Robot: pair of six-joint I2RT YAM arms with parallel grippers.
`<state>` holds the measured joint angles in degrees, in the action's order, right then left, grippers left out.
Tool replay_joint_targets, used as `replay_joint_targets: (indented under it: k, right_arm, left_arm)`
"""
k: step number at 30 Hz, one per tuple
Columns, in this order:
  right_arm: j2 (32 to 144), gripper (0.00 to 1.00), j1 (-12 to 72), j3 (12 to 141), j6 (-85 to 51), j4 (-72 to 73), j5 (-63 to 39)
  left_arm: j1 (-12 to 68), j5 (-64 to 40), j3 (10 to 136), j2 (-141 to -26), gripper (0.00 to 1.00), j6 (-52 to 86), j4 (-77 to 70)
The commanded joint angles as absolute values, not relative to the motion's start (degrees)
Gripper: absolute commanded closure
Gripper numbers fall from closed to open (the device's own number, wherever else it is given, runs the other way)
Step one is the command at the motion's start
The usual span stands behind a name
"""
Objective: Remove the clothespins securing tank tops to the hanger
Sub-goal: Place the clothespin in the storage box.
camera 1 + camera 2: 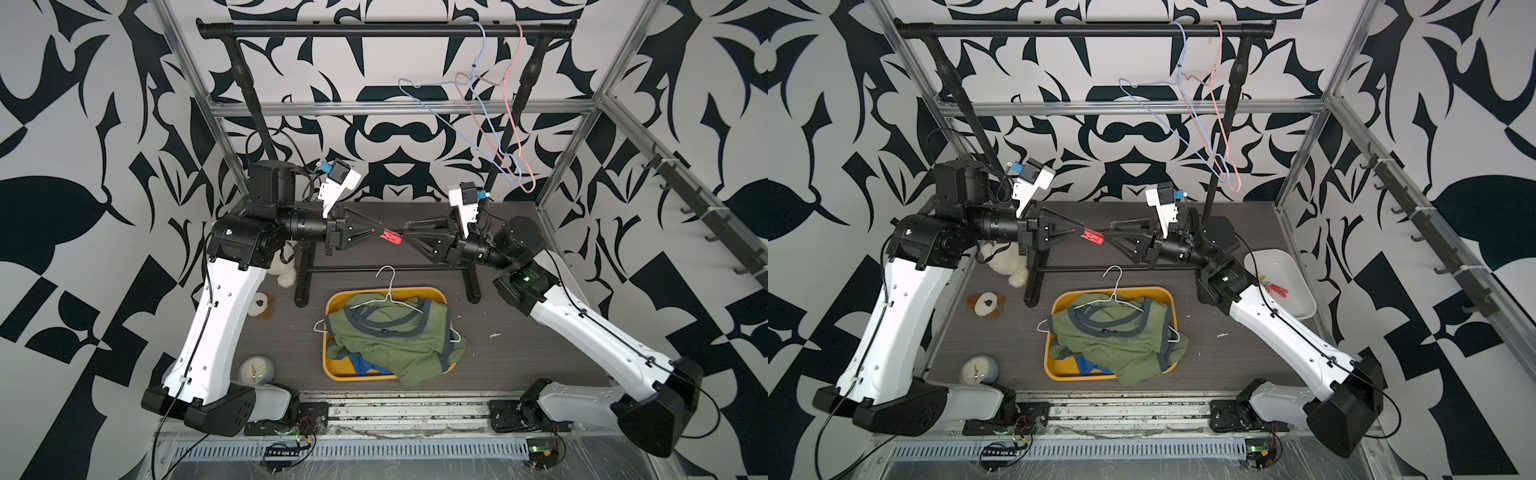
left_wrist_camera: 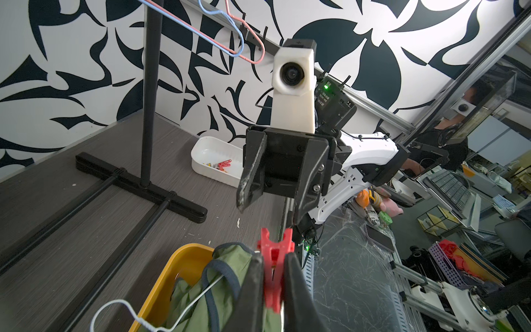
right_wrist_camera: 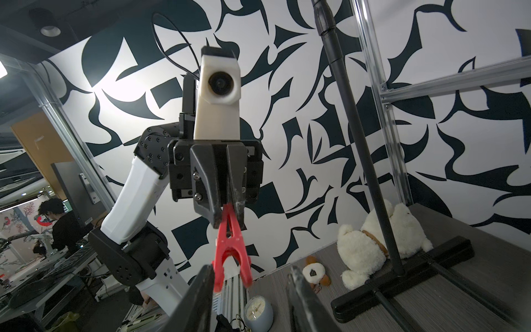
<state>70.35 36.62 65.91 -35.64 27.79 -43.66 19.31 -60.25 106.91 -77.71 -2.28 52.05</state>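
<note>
Black fingers (image 2: pixel 253 287) of the left pincer (image 2: pixel 275 257) crowd its wrist view, clenched on the tail of a red clothespin (image 2: pixel 273 273). They hold it out in mid-air, probably so the other arm can take it. Facing it, the right pincer (image 3: pixel 250 268) stands spread and grips nothing. The pin's forked end reaches just beside one of its jaws, off-centre in the gap; contact cannot be made out. Below, the green tank tops (image 1: pixel 395 336) lie heaped in a yellow tray (image 1: pixel 343 368) with a white hanger (image 1: pixel 390 296) among them. Other clothespins (image 1: pixel 1277 289) sit in a white tub (image 1: pixel 1283 266) beyond the right arm, likely this one's destination.
</note>
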Motion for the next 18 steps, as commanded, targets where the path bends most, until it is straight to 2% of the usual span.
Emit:
replay_joint_targets:
  k: [1, 18]
  right_arm:
    - [70.38, 0.58, 37.67, 68.64, -38.03, 32.57, -45.09]
    - [72.55, 0.58, 41.17, 70.84, -36.84, 32.66, -45.09]
  left_arm:
    - [19.39, -60.72, 106.52, -76.65, 0.91, -1.87, 51.46]
    - [19.4, -61.83, 105.67, -76.03, 0.88, -0.36, 50.01]
